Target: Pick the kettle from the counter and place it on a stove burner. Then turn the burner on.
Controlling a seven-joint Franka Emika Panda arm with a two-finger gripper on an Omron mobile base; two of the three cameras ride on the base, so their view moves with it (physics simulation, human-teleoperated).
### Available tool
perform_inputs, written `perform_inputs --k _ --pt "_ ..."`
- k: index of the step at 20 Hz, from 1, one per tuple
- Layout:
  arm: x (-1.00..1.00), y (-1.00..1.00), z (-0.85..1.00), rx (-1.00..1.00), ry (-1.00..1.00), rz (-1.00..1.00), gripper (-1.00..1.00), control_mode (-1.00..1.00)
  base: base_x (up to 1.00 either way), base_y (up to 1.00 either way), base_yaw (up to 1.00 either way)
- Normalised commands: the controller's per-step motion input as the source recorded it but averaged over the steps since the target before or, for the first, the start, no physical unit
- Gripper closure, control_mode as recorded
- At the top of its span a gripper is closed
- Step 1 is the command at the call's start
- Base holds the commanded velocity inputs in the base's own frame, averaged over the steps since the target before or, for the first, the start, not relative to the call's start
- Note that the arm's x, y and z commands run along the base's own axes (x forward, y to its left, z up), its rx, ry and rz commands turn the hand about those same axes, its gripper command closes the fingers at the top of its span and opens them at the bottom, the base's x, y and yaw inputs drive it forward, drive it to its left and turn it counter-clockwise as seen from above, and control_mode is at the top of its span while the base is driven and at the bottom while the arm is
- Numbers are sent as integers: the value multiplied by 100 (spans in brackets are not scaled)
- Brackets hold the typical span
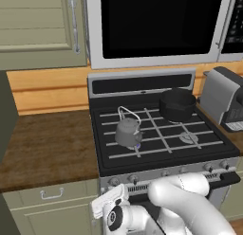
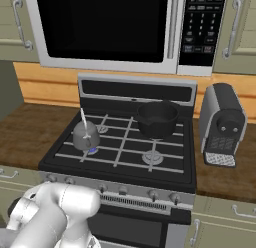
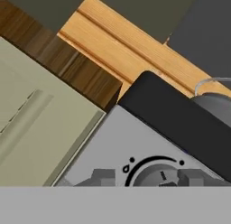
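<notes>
The grey kettle [image 1: 128,132] [image 2: 86,136] stands upright on the front left stove burner, and a small blue flame [image 1: 137,146] [image 2: 92,151] shows at its base. The burner disc itself is hidden under it. My gripper [image 3: 148,178] is low at the stove's front panel, open, with its fingertips [image 3: 103,177] on either side of the leftmost round knob [image 3: 155,173] [image 1: 114,182]. A gap shows between the left tip and the knob. Left of the stove lies the dark wood counter [image 1: 47,149] [image 2: 25,132] [image 3: 67,65]. The kettle's edge [image 3: 216,103] shows above the stovetop rim.
A black pot [image 1: 177,104] [image 2: 157,119] sits on the rear right burner. A grey and black appliance [image 1: 223,99] [image 2: 222,123] stands on the counter right of the stove. A microwave [image 1: 156,25] hangs above. A pale drawer front [image 3: 36,123] is beside the knob panel.
</notes>
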Motion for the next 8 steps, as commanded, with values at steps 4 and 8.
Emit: perform_inputs --k 4,8 --pt "-8 47 5 -28 10 17 100 -100 0 0 0" --pt "0 0 0 0 -1 0 100 -100 0 0 0"
